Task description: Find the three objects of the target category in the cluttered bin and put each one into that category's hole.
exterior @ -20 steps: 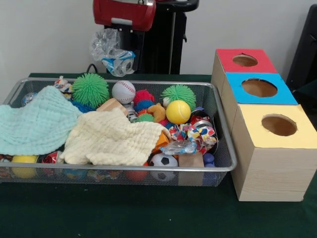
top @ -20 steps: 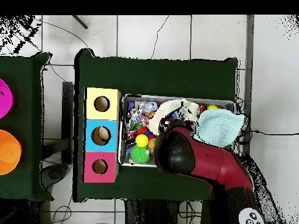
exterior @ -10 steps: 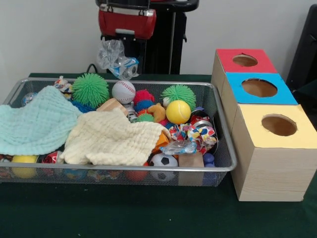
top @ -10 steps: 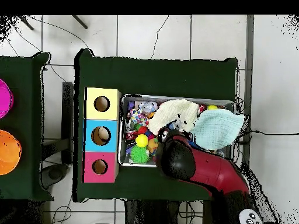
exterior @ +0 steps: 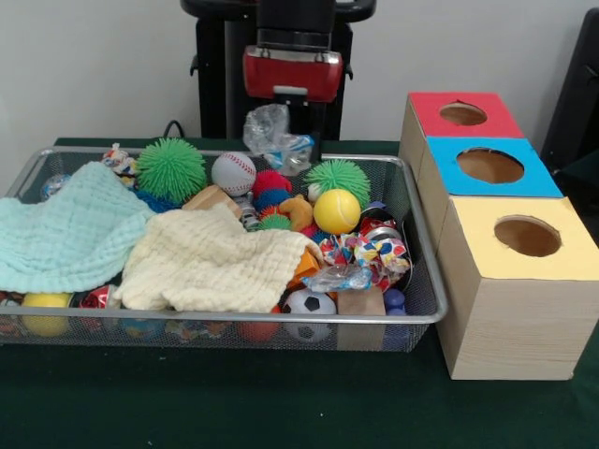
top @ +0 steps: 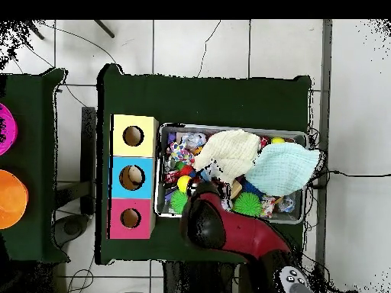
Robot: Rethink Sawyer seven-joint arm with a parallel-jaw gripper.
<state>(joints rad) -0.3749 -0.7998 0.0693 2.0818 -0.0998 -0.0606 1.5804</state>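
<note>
I see the crumpled clear plastic wrapper hanging above the bin's far rim, over the baseball and green spiky ball. The gripper pinches it from above (fingers mostly hidden). The three boxes stand just beside the bin.

You have a fine metal-mesh bin holding two soft, crinkled cloths, pale green and cream. A crumpled clear plastic bag looks glossy. The boxes show matt wood-grain sides.
</note>
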